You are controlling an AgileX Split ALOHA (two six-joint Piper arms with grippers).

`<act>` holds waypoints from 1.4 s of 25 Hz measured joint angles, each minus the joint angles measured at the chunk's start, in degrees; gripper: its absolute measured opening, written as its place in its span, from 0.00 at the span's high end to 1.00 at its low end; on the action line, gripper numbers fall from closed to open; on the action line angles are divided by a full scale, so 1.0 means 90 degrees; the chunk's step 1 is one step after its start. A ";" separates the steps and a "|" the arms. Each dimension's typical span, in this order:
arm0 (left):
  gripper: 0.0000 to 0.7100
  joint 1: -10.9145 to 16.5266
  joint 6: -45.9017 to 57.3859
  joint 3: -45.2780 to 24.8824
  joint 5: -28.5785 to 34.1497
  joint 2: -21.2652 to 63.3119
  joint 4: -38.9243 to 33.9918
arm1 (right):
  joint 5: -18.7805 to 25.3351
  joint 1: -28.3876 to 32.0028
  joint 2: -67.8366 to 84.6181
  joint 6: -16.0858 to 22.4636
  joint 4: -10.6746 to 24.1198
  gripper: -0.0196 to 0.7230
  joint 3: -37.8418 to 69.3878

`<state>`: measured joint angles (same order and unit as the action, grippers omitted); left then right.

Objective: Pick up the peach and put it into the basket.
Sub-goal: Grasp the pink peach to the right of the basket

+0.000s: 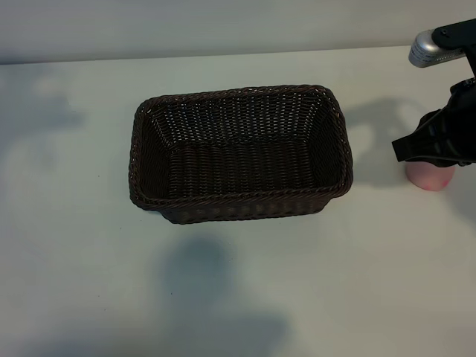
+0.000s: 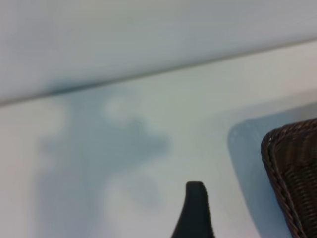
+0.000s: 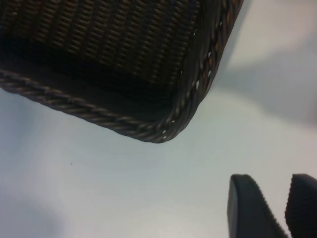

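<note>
The dark brown wicker basket (image 1: 239,198) stands in the middle of the table and holds nothing. The pale pink peach (image 1: 430,178) lies on the table to its right, its upper part covered by my right gripper (image 1: 435,143), which hangs well above it. In the right wrist view that gripper (image 3: 274,184) is open by a narrow gap, with only table between its fingertips (image 3: 245,203); the peach is out of that view, but a basket corner (image 3: 148,131) is in it. The left arm is outside the exterior view. Its wrist view shows one dark finger (image 2: 196,210) over bare table, beside the basket's rim (image 2: 290,163).
The white table top (image 1: 89,245) runs back to a pale wall (image 1: 223,22). Arm shadows fall at the back left, in front of the basket and next to the peach. The right arm's silver link (image 1: 428,50) sits at the top right edge.
</note>
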<state>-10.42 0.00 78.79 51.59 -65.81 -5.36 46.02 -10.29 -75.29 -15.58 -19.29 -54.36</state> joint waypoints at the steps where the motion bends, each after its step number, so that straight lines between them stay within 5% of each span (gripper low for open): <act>1: 0.16 0.0000 0.0000 0.0000 0.0103 0.0191 0.0000 | 0.0000 0.0000 0.0000 0.0000 0.0000 0.65 0.0000; 8: 0.16 0.0000 -0.0105 -0.0090 0.0839 0.1446 0.0000 | -0.0006 0.0000 0.0000 0.0000 0.0000 0.65 0.0000; 23: 0.16 0.0000 -0.0421 -0.3304 0.0714 0.4988 0.0536 | -0.0006 0.0000 0.0000 0.0000 0.0000 0.65 0.0000; 35: 0.16 0.0000 -0.0442 -0.4496 0.1159 0.6632 0.0982 | 0.0007 0.0000 0.0000 0.0000 0.0000 0.65 0.0000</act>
<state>-10.42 -3.98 38.32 62.02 -6.12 3.47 46.08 -10.29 -75.29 -15.58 -19.29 -54.36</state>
